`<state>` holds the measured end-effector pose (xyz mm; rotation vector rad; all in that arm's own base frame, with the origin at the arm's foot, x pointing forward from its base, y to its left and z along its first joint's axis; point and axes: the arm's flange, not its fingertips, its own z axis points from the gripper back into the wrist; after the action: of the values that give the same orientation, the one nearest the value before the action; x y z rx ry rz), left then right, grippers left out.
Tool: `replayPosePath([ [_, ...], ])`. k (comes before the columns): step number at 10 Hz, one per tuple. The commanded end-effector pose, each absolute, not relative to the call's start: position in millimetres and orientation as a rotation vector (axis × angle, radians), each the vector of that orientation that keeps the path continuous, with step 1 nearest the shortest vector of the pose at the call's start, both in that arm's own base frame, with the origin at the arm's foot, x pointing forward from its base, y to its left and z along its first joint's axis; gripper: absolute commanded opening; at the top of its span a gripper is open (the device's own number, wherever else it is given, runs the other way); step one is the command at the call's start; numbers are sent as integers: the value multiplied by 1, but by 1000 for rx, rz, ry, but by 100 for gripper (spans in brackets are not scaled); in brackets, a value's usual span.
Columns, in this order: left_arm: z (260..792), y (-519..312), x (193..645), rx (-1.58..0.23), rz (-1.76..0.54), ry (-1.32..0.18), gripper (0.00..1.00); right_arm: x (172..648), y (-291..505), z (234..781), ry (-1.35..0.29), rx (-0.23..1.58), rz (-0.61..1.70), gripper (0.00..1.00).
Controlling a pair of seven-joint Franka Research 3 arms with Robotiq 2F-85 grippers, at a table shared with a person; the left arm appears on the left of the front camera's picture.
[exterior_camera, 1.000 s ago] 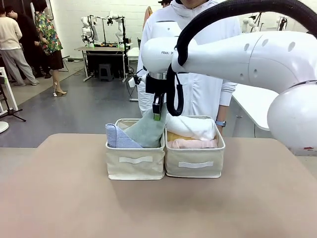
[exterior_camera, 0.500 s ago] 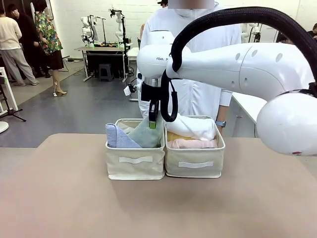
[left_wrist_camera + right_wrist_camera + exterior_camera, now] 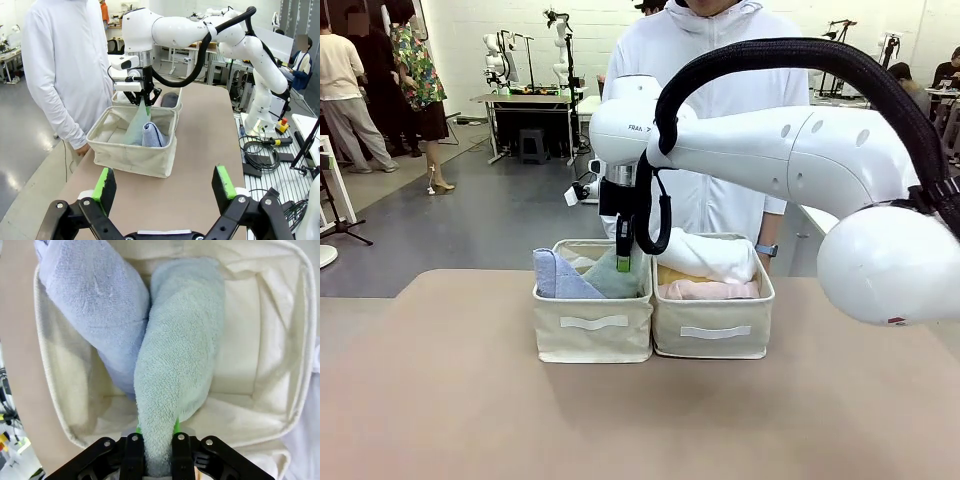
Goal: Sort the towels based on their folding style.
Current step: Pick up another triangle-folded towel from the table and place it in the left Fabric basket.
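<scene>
The right gripper is pinching the narrow tip of the grey-green towel, hanging over the left basket. The cone is slanting down from the jaws, its wide end sitting inside next to the light blue towel. If it's letting go while this low, I'm guessing the cone is staying rolled inside the basket. The left gripper is idling wide open.
</scene>
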<state>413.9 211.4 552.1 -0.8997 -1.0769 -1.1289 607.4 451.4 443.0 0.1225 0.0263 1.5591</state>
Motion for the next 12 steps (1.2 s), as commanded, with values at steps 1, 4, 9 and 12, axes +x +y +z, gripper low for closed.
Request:
replayPosePath([
  [1, 554, 213, 413, -895, -1132, -1093, 100, 626, 470, 454, 47, 156, 1582, 29],
  [4, 554, 213, 413, -895, -1132, -1093, 100, 626, 470, 453, 57, 157, 1580, 43],
  [9, 554, 213, 413, -895, -1132, -1093, 100, 623, 469, 460, 62, 136, 1570, 100],
  [12, 554, 213, 413, -895, -1132, -1093, 100, 620, 467, 467, 54, 126, 1566, 99],
])
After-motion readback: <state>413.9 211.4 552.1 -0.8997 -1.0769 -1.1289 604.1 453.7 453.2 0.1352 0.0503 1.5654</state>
